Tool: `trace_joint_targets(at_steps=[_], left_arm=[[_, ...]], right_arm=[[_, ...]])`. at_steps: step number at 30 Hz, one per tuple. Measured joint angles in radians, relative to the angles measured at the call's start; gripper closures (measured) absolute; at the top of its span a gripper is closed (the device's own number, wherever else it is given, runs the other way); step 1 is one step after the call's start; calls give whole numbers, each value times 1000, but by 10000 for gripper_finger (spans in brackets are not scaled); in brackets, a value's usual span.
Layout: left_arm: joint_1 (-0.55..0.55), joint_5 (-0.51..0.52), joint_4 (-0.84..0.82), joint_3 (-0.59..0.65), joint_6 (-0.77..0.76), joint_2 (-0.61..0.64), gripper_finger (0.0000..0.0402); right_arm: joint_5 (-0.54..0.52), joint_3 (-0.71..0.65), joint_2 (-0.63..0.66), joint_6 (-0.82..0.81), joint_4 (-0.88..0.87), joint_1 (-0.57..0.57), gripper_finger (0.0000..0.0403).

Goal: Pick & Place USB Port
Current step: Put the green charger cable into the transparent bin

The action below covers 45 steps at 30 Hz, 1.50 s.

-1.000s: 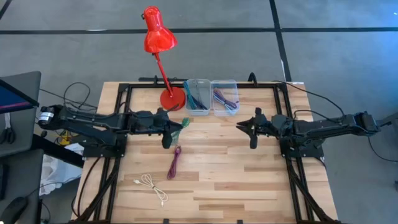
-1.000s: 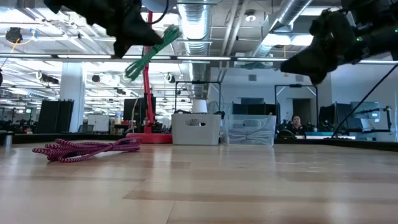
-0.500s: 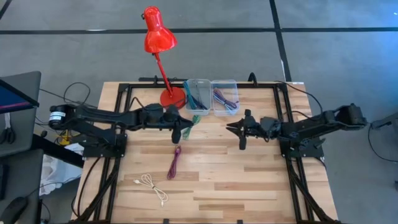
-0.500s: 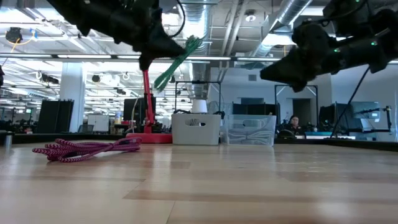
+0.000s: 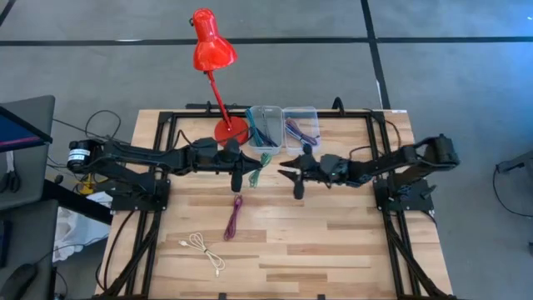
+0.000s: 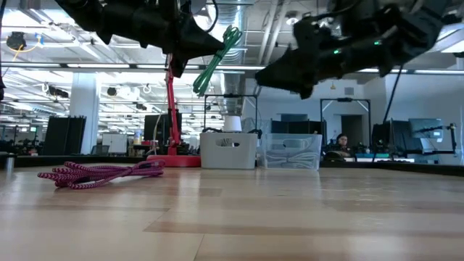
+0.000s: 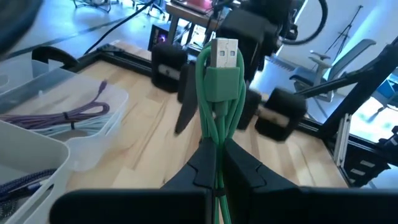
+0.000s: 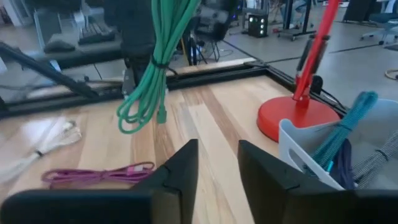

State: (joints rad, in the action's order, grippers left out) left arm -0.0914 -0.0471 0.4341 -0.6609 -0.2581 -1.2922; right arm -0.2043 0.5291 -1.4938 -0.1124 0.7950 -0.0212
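Note:
A green USB cable, coiled into a bundle [image 5: 260, 165], is up in the air in my left gripper [image 5: 247, 169], which is shut on it near the table's middle, in front of the two clear bins [image 5: 283, 129]. The low view shows the bundle [image 6: 217, 58] slanting well above the wood. Its silver plug [image 7: 224, 52] points forward past my fingers. My right gripper [image 5: 293, 172] is open and hovers just to the right of the bundle [image 8: 152, 68], facing it. A magenta cable [image 5: 233, 217] and a white cable [image 5: 202, 248] lie flat on the table. My left gripper pinches the green bundle's middle [image 7: 214, 134] between its two fingers, several strands together. The fingers come level from the table's left and lie across the bundle. The cable is lifted clear and tilted: the plug end [image 6: 233, 35] sticks up, and the loops [image 8: 138, 118] hang below.
The red desk lamp's base [image 5: 231, 132] stands just beyond my left gripper, beside the left bin [image 5: 265, 127], which holds teal cable. The right bin [image 5: 301, 127] holds purple cable. Bare wood lies toward the near edge, right of the magenta cable [image 6: 101, 172].
My left gripper has carried the green cable a little toward the table's right and far side, still shut on it. My right arm has reached out toward the table's left, from near the right frame rail to just beside the cable, its fingers staying open.

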Motion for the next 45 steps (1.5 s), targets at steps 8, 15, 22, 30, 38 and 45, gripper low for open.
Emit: trace_joint_targets(at_steps=[8,15,22,30,38,45], left_arm=[[0,-1,16,0,6,0,393],[0,1,17,0,18,0,393],[1,-5,16,0,18,1,393],[0,-2,16,0,18,2,392],[0,-1,16,0,19,2,385],[0,4,-1,2,78,35,372]], right_arm=[[33,124,-159,42,33,0,231],[157,227,-234,35,76,0,241],[243,294,-280,4,74,0,268],[203,300,-294,29,78,0,344],[175,300,-294,69,73,1,391],[177,302,-293,89,75,-10,398]])
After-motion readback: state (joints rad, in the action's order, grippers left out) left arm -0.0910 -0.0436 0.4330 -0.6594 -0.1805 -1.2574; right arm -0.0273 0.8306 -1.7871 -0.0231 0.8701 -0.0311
